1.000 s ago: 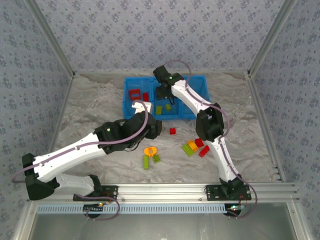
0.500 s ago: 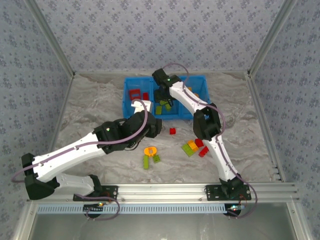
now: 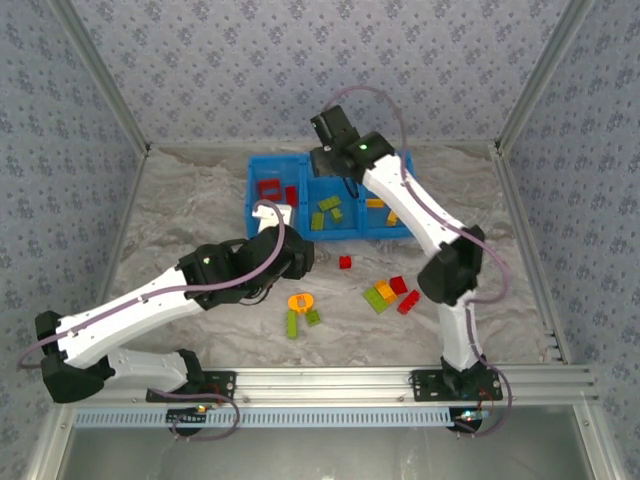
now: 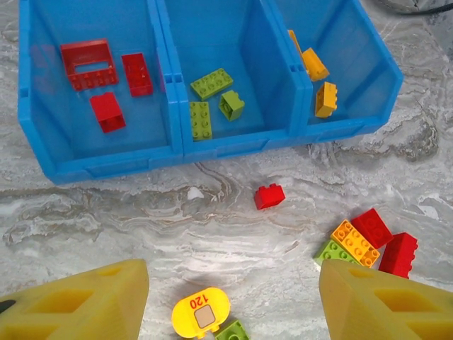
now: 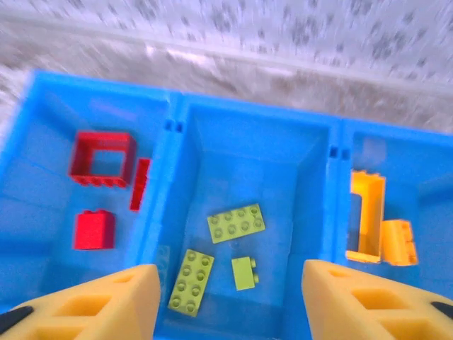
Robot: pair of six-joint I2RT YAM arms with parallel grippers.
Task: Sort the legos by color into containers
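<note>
The blue bin (image 3: pixel 262 222) has three compartments: red legos (image 4: pixel 88 64) on the left, green legos (image 5: pixel 236 223) in the middle, orange ones (image 4: pixel 325 99) on the right. My right gripper (image 5: pixel 226 297) hangs open and empty above the middle compartment, and it is at the bin's far edge (image 3: pixel 330 160). My left gripper (image 4: pixel 233 283) is open and empty, high over the table near a yellow oval piece (image 4: pixel 201 312) and a green brick (image 4: pixel 232 331). A small red brick (image 4: pixel 269 196) lies alone in front of the bin.
A cluster of red, orange and green bricks (image 3: pixel 390 293) lies on the marbled table right of centre. Two green bricks (image 3: pixel 292 324) lie beside the yellow piece (image 3: pixel 301 300). Patterned walls and metal rails enclose the table.
My right gripper has lifted up and back out of the middle compartment, where one more green brick now shows. The left arm has shifted slightly to the left.
</note>
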